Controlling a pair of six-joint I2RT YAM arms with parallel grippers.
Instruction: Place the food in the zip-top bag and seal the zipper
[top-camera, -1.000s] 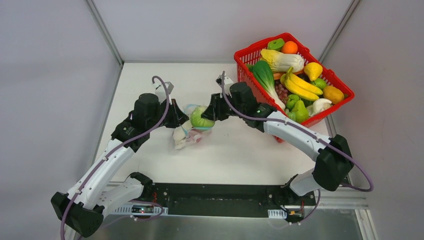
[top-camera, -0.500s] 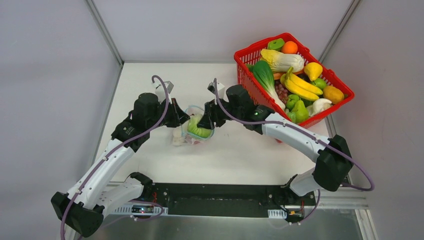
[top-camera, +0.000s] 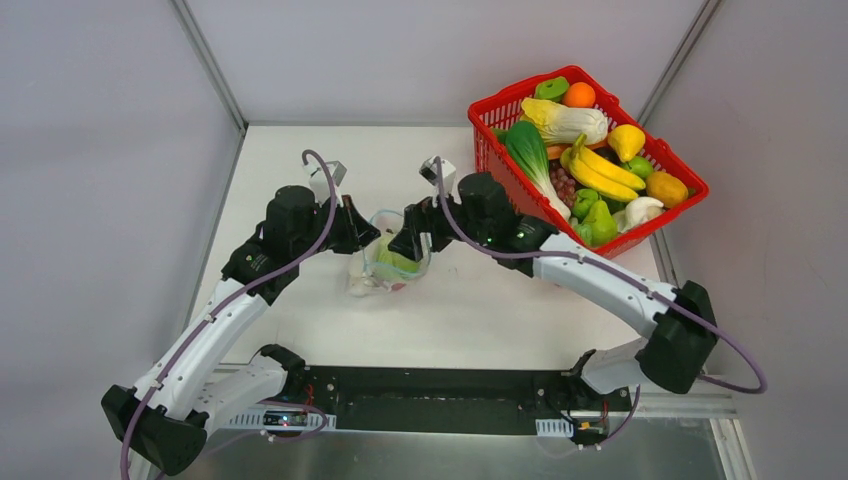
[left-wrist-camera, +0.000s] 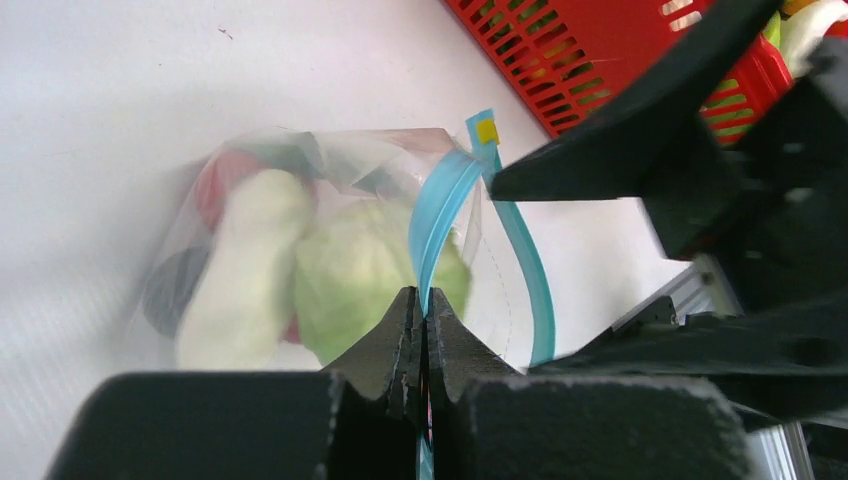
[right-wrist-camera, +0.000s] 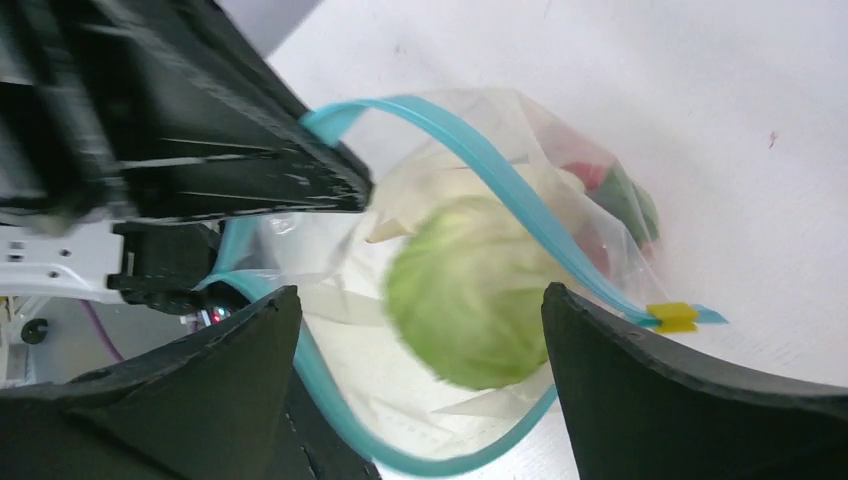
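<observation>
Over the white desk (top-camera: 480, 310), the right pincer (right-wrist-camera: 420, 310) is gaping empty, its green cabbage (right-wrist-camera: 465, 290) just dropped into the zip-top bag (right-wrist-camera: 590, 170); left pincer (left-wrist-camera: 421, 320) is clamping the zipper (left-wrist-camera: 440, 200).

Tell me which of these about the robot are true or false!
1. The left gripper pinches the zipper. True.
2. The right gripper is shut tight. False: the right gripper stands wide open.
3. The green cabbage is in the zip-top bag. True.
4. The red basket is empty. False: it holds toy fruit and vegetables.
5. The zipper is sealed. False: the bag's mouth gapes open.
</observation>
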